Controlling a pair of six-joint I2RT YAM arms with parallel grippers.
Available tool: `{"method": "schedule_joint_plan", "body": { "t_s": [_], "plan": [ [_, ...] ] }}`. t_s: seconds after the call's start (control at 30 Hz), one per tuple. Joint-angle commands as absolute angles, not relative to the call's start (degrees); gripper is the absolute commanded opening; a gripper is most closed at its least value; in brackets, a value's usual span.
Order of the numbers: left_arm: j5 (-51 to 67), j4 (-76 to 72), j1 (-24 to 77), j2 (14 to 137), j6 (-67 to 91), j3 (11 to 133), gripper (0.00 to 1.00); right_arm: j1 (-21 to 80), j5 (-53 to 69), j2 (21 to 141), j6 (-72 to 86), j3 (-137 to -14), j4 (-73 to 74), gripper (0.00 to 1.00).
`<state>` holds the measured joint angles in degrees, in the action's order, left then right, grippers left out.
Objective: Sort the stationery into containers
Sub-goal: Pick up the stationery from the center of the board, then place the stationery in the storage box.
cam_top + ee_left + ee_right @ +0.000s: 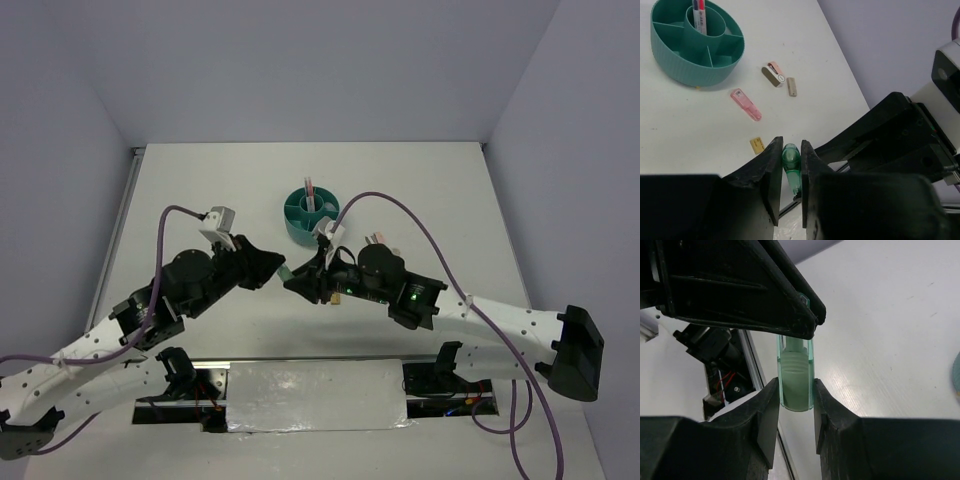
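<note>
The sorting looks partly done. A pink-red pen [699,11] stands in the central cup of the teal desk organiser [670,62], upper left in the left wrist view. The mint-green capsule [790,159] is off the surface [680,120], low in the middle of the overhead view. The left fingers [771,172] and right fingers [767,415] are both closed on it. To the organiser's lower right lie a pink eraser [745,104], a pink-white piece [774,74], a beige piece [791,86] and a tiny yellow block [758,145]. No tape ring shows.
</note>
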<state>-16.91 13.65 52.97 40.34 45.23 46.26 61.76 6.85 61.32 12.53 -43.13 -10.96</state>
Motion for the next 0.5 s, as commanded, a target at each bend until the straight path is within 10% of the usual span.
{"method": "schedule_joint_plan", "body": {
  "t_s": [0.0, 0.07, 0.13, 0.17, 0.3, 0.47],
  "plan": [
    [-13.4, 10.5, 52.8, 42.4, 43.0, 48.1, 0.04, 62.2, 5.7, 60.6, 12.0, -44.2, -14.5, 0.00],
    [-13.7, 10.7, 52.8, 43.3, 42.4, 48.9, 0.00, 62.3, 5.9, 61.0, 12.0, -44.6, -14.2, 0.05],
    [-16.7, 11.2, 52.8, 44.3, 40.2, 49.9, 0.00, 62.3, 4.7, 60.1, 12.5, -44.0, -13.6, 0.90],
    [-18.6, 10.9, 52.7, 44.6, 38.9, 50.1, 0.00, 62.3, 1.1, 59.3, 13.1, -43.4, -13.5, 1.00],
    [-34.4, 5.7, 50.6, 48.4, 27.5, 49.1, 0.00, 62.2, -8.7, 51.9, 15.5, -38.2, -10.0, 1.00],
    [-24.2, -10.3, 41.3, 57.9, 10.7, 51.2, 0.00, 62.3, -11.5, 41.1, 16.1, -33.3, -4.9, 1.00]
  ]
}}
